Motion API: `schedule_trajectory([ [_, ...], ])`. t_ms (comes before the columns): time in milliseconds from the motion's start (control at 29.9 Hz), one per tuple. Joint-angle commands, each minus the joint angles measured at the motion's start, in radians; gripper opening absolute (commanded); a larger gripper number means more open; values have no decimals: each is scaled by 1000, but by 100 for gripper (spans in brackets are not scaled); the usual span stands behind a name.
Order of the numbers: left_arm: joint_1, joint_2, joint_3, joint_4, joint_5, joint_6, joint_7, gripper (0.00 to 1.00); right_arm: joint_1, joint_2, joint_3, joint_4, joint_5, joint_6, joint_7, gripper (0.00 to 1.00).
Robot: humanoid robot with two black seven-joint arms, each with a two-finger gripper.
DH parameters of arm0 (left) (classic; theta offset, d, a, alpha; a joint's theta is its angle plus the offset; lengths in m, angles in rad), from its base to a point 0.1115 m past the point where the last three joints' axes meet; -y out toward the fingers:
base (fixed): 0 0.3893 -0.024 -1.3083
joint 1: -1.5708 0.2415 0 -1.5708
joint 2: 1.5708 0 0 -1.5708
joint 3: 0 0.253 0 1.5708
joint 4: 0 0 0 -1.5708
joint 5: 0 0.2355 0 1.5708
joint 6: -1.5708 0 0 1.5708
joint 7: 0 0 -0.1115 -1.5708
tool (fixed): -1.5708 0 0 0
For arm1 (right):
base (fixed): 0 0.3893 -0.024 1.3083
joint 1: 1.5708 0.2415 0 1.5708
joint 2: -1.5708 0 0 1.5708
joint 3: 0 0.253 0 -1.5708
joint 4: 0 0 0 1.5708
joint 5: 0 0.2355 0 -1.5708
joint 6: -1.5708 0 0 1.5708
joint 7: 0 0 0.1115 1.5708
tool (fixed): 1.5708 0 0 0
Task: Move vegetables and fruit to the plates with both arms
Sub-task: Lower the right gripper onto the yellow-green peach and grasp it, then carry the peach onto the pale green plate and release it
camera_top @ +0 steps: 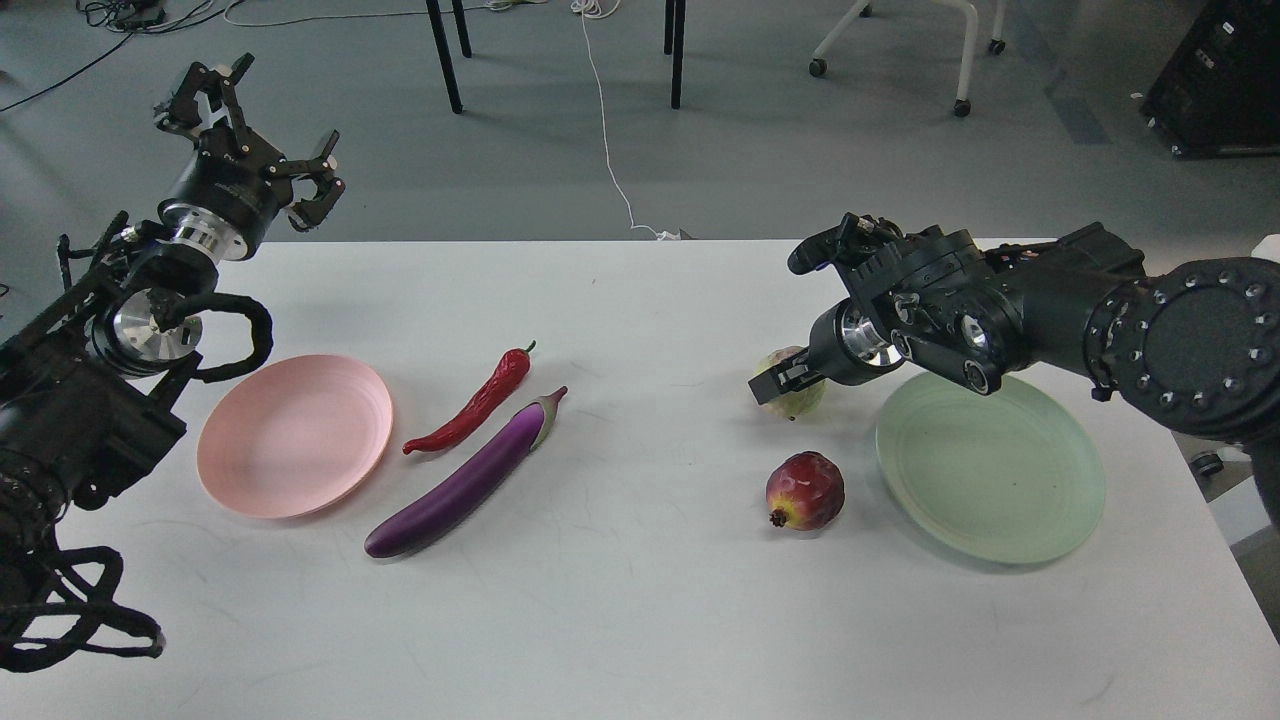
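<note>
The purple eggplant [465, 480] and the red chili pepper [475, 402] lie side by side at the table's middle left, just right of the pale pink plate [295, 435], which holds nothing. The dark red fruit [805, 490] sits left of the pale green plate [990, 465], which also holds nothing. My right gripper [785, 385] reaches left from over the green plate's far rim, and its fingers are clasped on the yellow-green fruit [800, 402], which is largely hidden and low at the table. My left gripper [255, 130] is open and empty, raised beyond the table's far left corner.
The white table [640, 620] ends at a far edge behind the grippers. Chair legs [445, 55], cables and a rolling chair base [960, 60] stand on the grey floor beyond.
</note>
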Motion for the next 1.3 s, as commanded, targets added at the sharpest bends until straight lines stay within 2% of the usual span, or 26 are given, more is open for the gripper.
schedule_trajectory([
  [0, 4, 9, 0, 1, 0, 0, 0, 98, 12, -23, 5, 3, 1, 0, 5, 54],
  [134, 4, 16, 1, -1, 0, 0, 0, 98, 52, -87, 8, 18, 3, -11, 5, 55],
  [334, 4, 15, 9, -1, 0, 0, 2, 98, 159, -288, 11, 208, -17, -29, 3, 56],
  [501, 4, 12, 12, -1, 0, 0, 2, 98, 161, -478, 11, 365, -202, -98, 3, 57],
  [635, 4, 13, 14, -1, 0, 0, 2, 98, 138, -596, 11, 411, -270, -125, 3, 58],
  [735, 5, 12, 14, -1, 0, 0, 2, 98, 115, -626, 11, 428, -272, -138, 2, 62],
  [835, 4, 7, 14, -1, 0, 5, 2, 98, 83, -626, 17, 427, -273, -184, -6, 73],
  [902, 4, 9, 14, -1, 0, 7, 2, 98, 60, -626, 35, 427, -273, -203, -9, 83],
  [1036, 4, 18, 14, -1, 1, 2, 2, 98, 49, -629, 46, 428, -273, -203, -9, 92],
  [1269, 5, 22, 14, -1, 0, 0, 2, 98, 76, -618, 48, 440, -272, -198, -9, 94],
])
